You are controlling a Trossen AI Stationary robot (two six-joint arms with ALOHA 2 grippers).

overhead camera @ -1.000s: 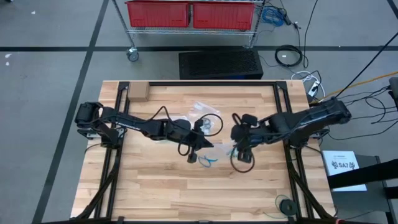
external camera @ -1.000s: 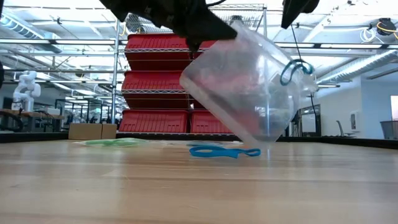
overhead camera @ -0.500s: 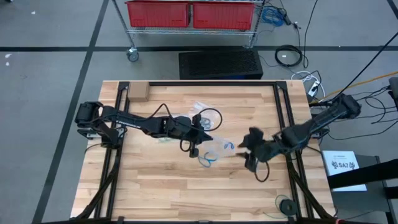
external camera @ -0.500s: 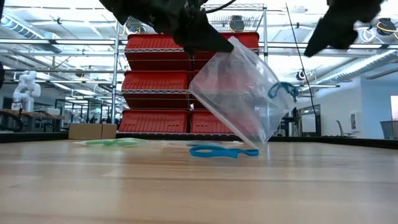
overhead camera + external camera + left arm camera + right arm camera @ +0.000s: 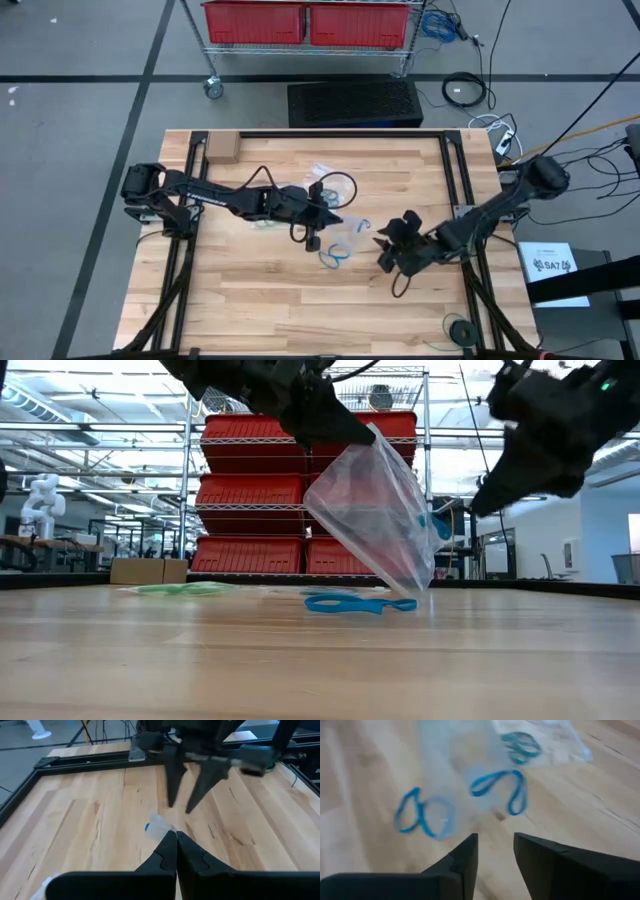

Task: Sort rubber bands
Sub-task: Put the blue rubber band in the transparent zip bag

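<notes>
My left gripper (image 5: pixel 333 222) is shut on a clear plastic bag (image 5: pixel 385 510) above the table's middle. A blue rubber band (image 5: pixel 438 525) sits inside the bag. More blue bands (image 5: pixel 332 258) lie on the wood just under it, also seen in the low view (image 5: pixel 360 603) and the right wrist view (image 5: pixel 425 815). Green bands (image 5: pixel 185 589) lie farther off toward the left. My right gripper (image 5: pixel 388 252) hovers open to the right of the bag, touching nothing; in its wrist view (image 5: pixel 495 842) its fingers point down at the bands. My left gripper pinches the bag's top edge at one corner (image 5: pixel 370 432) between its two shut fingers (image 5: pixel 172 845), slanting down from the table's left. The bag hangs tilted below the fingers. Its lowest corner (image 5: pixel 408 590) is at the table top; whether it touches I cannot tell.
More clear bags (image 5: pixel 322 178) lie toward the far side of the table's middle. A small cardboard box (image 5: pixel 220 150) stands at the far left corner. Bare wood lies along the near edge.
My right gripper has come lower beside the bag. The bag, puffed open a second ago, has collapsed flatter, and the blue band at its rim has slid down inside it.
</notes>
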